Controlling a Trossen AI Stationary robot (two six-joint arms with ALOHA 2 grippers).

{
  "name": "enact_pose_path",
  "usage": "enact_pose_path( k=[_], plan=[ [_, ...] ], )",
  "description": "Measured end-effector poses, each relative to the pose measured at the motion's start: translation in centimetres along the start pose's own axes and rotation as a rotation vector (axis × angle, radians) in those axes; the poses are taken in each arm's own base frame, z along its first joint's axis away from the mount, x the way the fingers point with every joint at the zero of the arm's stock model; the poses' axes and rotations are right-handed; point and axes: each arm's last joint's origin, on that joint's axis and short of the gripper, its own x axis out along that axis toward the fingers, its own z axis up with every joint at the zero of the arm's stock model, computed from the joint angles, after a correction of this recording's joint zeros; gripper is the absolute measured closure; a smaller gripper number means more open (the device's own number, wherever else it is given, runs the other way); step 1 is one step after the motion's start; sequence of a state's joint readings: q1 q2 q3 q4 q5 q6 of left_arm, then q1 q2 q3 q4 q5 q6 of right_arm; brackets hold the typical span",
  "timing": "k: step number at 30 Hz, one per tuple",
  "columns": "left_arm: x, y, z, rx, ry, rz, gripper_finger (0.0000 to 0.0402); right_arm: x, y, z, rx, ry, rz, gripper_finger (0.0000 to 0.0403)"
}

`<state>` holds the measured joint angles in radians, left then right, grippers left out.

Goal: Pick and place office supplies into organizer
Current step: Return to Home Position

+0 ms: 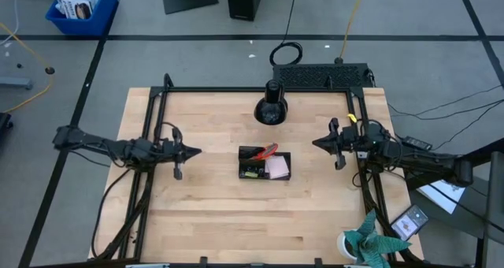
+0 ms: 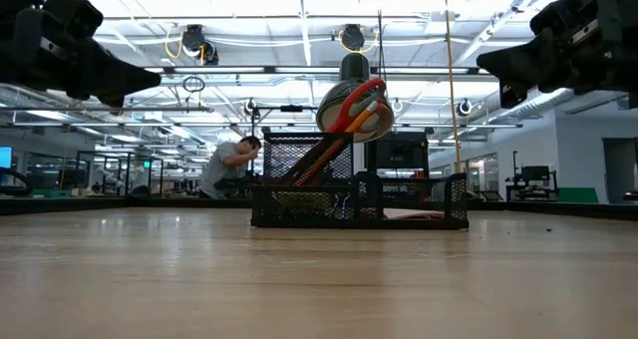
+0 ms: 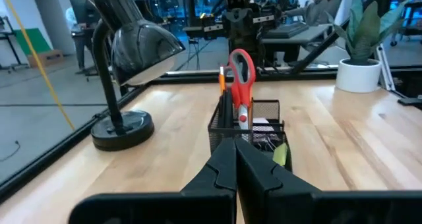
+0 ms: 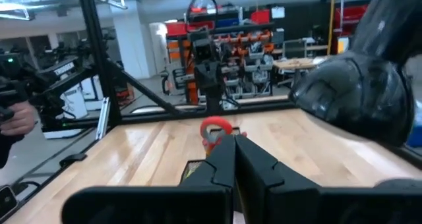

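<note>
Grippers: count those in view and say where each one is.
2. The left gripper hovers left of the organizer; the right gripper hovers right of it. Both are shut and empty; none seems hidden.

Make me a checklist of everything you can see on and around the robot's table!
Surface: wooden table, no spills seen.
Job's things: black organizer mid-table holds red scissors, handles up, and a pink sticky pad; no loose supplies seen.
Clutter: black desk lamp behind the organizer; potted plant at a corner on the right arm's side.
Grippers: left gripper and right gripper hover either side of the organizer, shut, holding nothing.
Cables: coiled cable beyond the table.
Surroundings: blue bin on the floor; a person far behind.
</note>
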<state>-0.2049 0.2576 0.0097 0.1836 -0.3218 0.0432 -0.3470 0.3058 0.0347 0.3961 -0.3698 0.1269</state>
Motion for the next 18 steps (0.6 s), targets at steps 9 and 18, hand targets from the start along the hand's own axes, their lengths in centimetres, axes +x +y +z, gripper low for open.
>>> enact_pose_path(
  k=[9, 18],
  plan=[
    [-0.35, -0.73, -0.24, 0.067, 0.026, 0.019, 0.0401, -0.59, 0.05, -0.81, 0.032, 0.079, -0.050, 0.0403],
    [-0.46, -0.99, -0.39, 0.061, 0.039, 0.010, 0.0401, -0.77, 0.11, -0.71, -0.008, 0.068, -0.056, 0.0403]
  ],
)
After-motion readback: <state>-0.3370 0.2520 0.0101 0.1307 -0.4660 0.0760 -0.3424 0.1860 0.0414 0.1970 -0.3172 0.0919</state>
